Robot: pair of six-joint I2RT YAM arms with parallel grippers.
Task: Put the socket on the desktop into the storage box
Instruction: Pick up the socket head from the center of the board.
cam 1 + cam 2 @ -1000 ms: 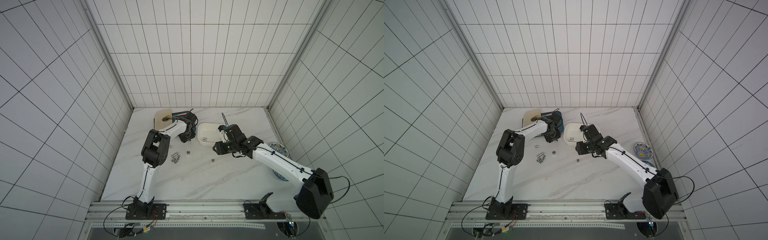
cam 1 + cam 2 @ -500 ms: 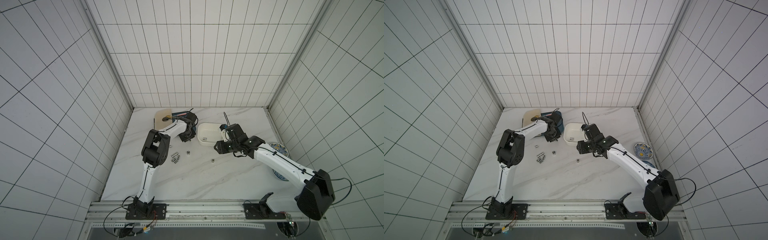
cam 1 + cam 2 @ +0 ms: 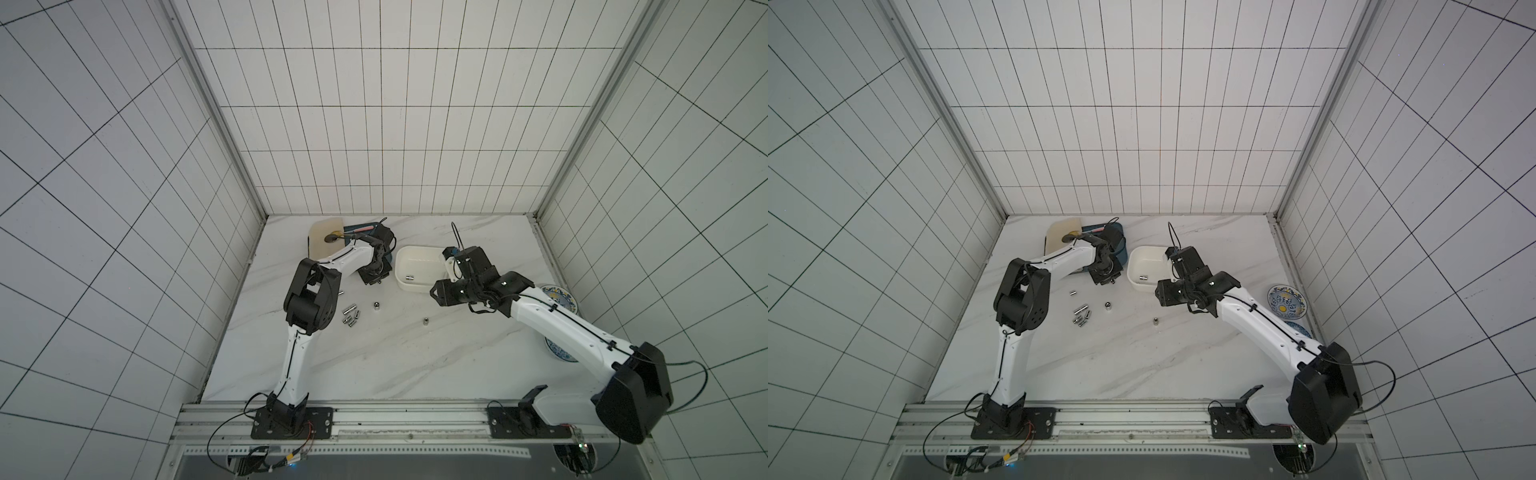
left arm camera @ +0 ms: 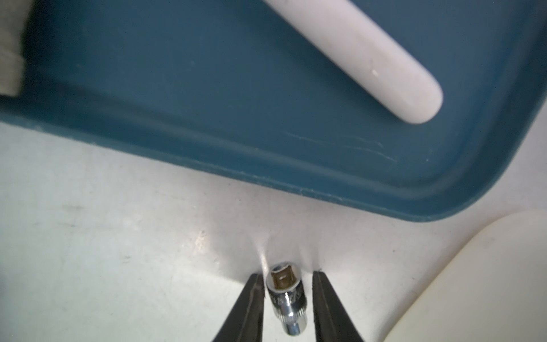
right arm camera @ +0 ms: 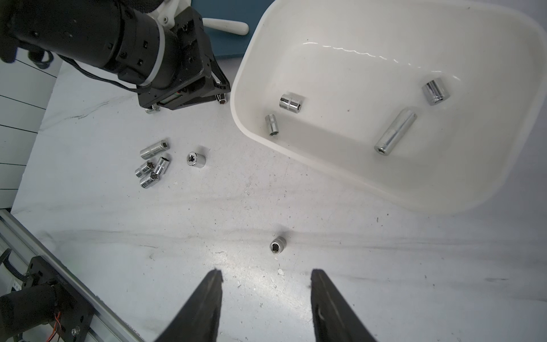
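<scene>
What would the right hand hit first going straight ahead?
Likely the lone socket just ahead of the open right hand, roughly in line with its gap; depth is unclear, so bare tabletop may come first.

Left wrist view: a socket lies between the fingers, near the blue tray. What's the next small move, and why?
Probably close the left gripper firmly on the socket before lifting. Its fingers flank the socket closely on the desktop, yet thin gaps seem to show on either side, so a grip isn't certain. The box is right beside it.
</scene>
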